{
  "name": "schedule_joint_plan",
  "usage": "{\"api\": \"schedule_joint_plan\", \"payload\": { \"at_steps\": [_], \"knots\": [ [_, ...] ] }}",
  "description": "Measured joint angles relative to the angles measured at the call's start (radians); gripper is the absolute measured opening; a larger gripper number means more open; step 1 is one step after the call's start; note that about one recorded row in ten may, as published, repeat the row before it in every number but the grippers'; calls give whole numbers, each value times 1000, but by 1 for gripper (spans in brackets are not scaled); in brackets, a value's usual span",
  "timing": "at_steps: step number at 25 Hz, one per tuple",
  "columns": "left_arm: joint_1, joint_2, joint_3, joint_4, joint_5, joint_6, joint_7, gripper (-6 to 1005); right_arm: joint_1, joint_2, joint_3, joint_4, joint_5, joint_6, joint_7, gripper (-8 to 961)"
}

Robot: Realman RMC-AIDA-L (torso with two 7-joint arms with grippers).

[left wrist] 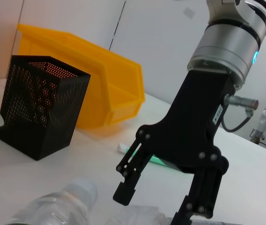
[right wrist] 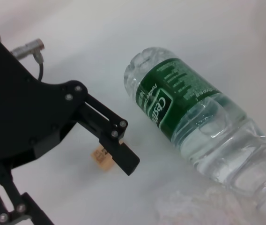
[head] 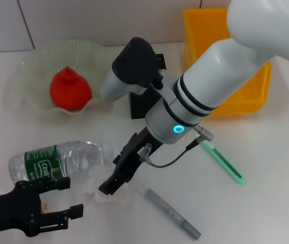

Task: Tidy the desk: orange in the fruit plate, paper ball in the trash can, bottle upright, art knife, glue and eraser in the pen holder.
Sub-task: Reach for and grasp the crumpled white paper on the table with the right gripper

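Observation:
The bottle (head: 58, 160) lies on its side at the front left, cap toward the paper ball (head: 91, 187). My right gripper (head: 111, 184) hangs open just above the paper ball (left wrist: 137, 216), fingers pointing down. At the front left my left gripper (head: 72, 196) is open with the small eraser (head: 45, 207) on the table between its fingers. The orange (head: 70, 90) sits in the fruit plate (head: 30, 66). Behind the right arm stands the pen holder (left wrist: 39, 108), with the trash can (head: 226, 66) beyond it. A slim green tool (head: 223, 162) and a grey stick (head: 172, 213) lie at the front right; which is the art knife or the glue, I cannot tell.
The right arm's white body crosses the middle of the table and hides most of the pen holder in the head view. The bottle (right wrist: 194, 117) lies close to the left gripper's fingers (right wrist: 116, 145).

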Motion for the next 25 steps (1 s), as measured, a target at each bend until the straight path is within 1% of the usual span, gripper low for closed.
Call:
{"api": "schedule_joint_plan", "payload": {
  "at_steps": [2, 12, 16, 25],
  "knots": [
    [0, 0, 0, 0, 0, 0, 0, 810, 1, 0, -34, 1, 1, 28, 10, 789],
    [1, 0, 0, 0, 0, -2, 0, 810, 17, 1, -87, 29, 14, 86, 14, 790],
    [0, 0, 0, 0, 0, -4, 0, 810, 18, 1, -90, 34, 21, 91, 14, 790],
    [0, -1, 0, 0, 0, -7, 0, 810, 24, 1, -85, 43, 23, 85, 8, 680]
  ]
}}
